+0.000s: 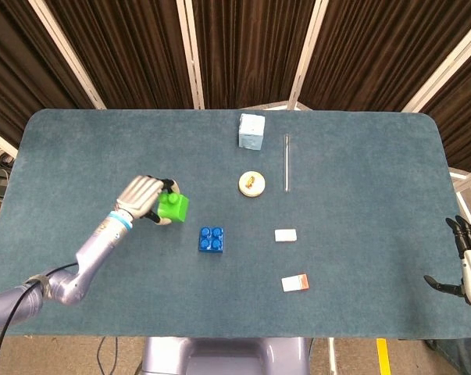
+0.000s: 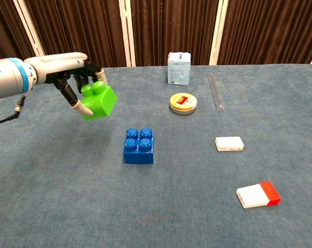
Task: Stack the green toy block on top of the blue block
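- My left hand [image 2: 68,64] has its fingers [image 2: 72,95] clamped around the green block [image 2: 99,101], thumb on the near side and the others on the far side.
- The green block is off the table [image 2: 52,196], tilted, studs leaning up toward my fingers; in the head view it sits at [image 1: 173,206], with the hand [image 1: 140,197] just left of it.
- The blue block [image 2: 138,146] stands flat on the table, studs up, below and to the right of the green one, the two apart. The head view has it at [image 1: 212,239].
- My left arm [image 1: 94,248] reaches in from the lower left corner of the table.
- My right hand [image 1: 469,266] shows only in the head view, off the right edge of the table, fingers spread and holding nothing.
- Farther out on the table: a white eraser [image 2: 229,143] right of the blue block, a white and red eraser [image 2: 258,194] nearer me, a round tin [image 2: 183,103], a clear tube [image 2: 215,91] lying beside it, and a small white box [image 2: 179,67] at the back.
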Robot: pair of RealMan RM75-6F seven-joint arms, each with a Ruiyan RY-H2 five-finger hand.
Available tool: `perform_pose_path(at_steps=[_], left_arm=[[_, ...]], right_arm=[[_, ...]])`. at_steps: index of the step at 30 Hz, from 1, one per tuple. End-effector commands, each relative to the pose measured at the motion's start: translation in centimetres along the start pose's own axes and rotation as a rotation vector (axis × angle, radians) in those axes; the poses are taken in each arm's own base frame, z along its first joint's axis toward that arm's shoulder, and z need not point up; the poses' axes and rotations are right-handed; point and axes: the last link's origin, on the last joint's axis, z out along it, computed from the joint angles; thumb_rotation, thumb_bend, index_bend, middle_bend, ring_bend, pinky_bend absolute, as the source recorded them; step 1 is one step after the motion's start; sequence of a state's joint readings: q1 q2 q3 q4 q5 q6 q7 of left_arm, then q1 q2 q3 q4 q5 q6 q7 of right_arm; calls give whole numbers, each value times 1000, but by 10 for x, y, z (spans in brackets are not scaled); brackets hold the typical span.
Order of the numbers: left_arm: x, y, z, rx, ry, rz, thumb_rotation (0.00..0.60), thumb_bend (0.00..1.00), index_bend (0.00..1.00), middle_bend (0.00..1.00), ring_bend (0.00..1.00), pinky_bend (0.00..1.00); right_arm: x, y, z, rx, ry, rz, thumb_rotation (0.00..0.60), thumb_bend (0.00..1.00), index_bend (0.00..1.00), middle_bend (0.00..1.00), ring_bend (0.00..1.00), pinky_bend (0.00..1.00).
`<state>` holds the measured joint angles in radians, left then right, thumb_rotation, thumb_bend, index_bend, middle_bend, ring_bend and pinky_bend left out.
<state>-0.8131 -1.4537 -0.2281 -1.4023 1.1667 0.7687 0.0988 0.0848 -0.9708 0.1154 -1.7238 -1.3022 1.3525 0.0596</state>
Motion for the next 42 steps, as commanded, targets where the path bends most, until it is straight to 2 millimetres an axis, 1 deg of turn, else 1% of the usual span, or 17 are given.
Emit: perform_pose_path(at_steps=[1,4,9,12,17,20,25,38,42], left_arm=[[14,37,-15,18,-25,25,600,0,483,510,458,389],[10,61,-15,19,-43,38,600,0,483,511,459,389],[1,90,-12,35,-81,78,600,0,482,508,460,389],[-4,102,-9,50,-110,116,600,0,482,507,461,389],[-10,119,-4,47,-121,132,600,0,481,507,461,389],[-14,123,0,58,-129,129,600,0,482,508,460,389],[-15,123,6,80,-132,137,600,0,481,508,461,389],[-20,115,9,96,-119,164,600,0,482,507,461,389],[-24,116,10,95,-129,163,600,0,481,507,461,389]], right_arm=[[1,0,0,3,0,4,600,0,28,0,0,0],[3,1,-1,1,4,11,600,0,28,0,0,0],[7,5,-2,-3,14,20,600,0,27,0,0,0],[9,7,-3,-7,16,26,600,0,28,0,0,0],[11,9,-4,-13,24,30,600,0,28,0,0,0],[11,9,-4,-16,24,31,600,0,28,0,0,0],[12,11,-5,-21,24,30,600,0,28,0,0,0],[13,10,-4,-22,25,31,600,0,27,0,0,0],[13,10,-5,-20,26,32,600,0,28,0,0,0]])
